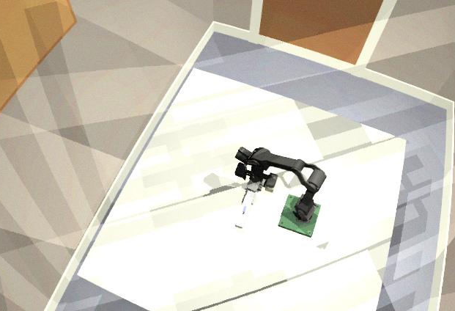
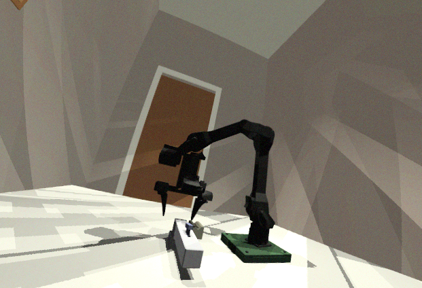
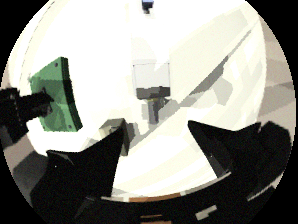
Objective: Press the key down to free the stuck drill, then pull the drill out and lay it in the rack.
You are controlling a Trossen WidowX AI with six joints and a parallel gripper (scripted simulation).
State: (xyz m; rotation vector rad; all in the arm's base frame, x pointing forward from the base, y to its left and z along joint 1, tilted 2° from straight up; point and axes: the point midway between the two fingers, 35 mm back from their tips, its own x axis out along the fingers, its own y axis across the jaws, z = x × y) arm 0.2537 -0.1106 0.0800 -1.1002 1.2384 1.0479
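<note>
- Small blue key (image 2: 187, 225) stands up from the top of a long pale block (image 2: 188, 247) on the white table (image 2: 48, 217).
- Drill: a small grey shaft sticking out of the block's far end; identity uncertain.
- Gripper (image 2: 178, 214) hangs above that end, jaws released and spread wide, grasping nothing.
- Green base plate (image 2: 279, 255) lies beside the block.

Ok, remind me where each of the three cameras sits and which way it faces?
Top: high overhead, angled down at the table; shows the whole arm and green base plate.
Exterior: low, beside the table, facing the door; shows the arm and open hand above the white block.
Wrist: behind the fingers, looking down.
All three share the block and base plate.
</note>
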